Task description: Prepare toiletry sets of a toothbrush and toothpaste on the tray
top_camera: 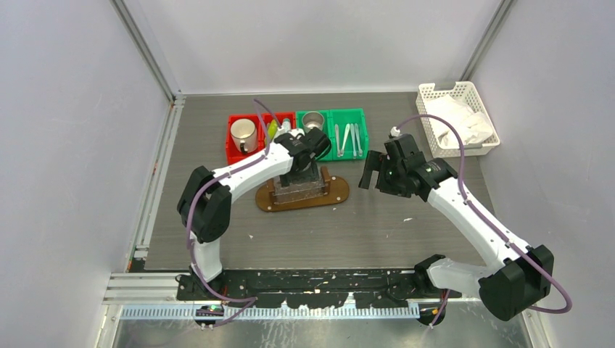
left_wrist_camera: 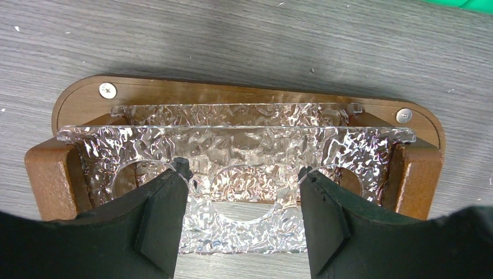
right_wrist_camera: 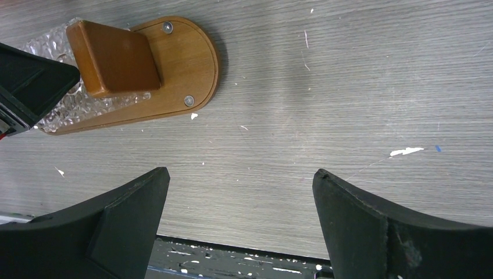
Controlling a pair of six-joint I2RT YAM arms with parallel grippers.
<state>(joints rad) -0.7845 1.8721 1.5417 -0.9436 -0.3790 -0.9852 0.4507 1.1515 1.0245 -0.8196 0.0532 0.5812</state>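
The left arm and the right arm are both wearing smooth white shells on their long links, with bulky matte black housings bulging at the joints. A thin purple cable is looping freely along the left arm, and a second purple cable is trailing along the right one. Both are rising from a black mounting rail that is showing white scuffs. The left gripper is showing thick, matte black, wedge-shaped fingers. The right gripper is showing the same, its finger edges looking faintly worn.
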